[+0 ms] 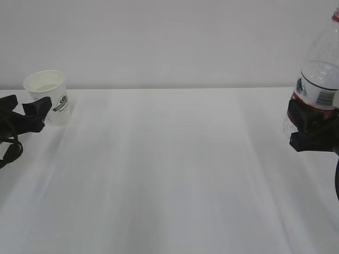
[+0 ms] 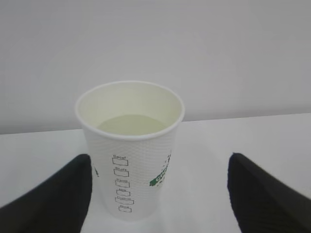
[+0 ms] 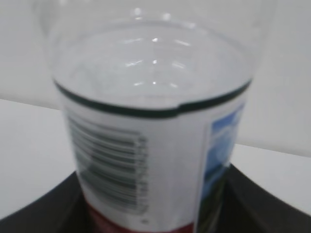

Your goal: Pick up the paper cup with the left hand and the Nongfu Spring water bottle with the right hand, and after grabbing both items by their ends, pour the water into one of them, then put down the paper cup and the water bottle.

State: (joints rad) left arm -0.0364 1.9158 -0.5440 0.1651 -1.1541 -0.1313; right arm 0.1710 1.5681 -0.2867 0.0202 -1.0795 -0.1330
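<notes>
The white paper cup [image 1: 48, 94] with green print stands upright on the table at the far left. In the left wrist view the paper cup [image 2: 130, 145] holds pale water [image 2: 131, 124]. My left gripper [image 2: 160, 162] is open just short of it. One finger [image 2: 58, 199] is in line with the cup's left side, the other finger [image 2: 262, 194] well clear on the right. At the right edge my right gripper [image 1: 312, 124] is shut on the lower body of the Nongfu Spring water bottle [image 1: 320, 74], whose top is cut off. The bottle's label [image 3: 146, 160] fills the right wrist view, with the water line just above it.
A white table [image 1: 169, 174] runs back to a plain white wall [image 1: 169, 42]. Nothing else stands on the part of the table in view between the two arms.
</notes>
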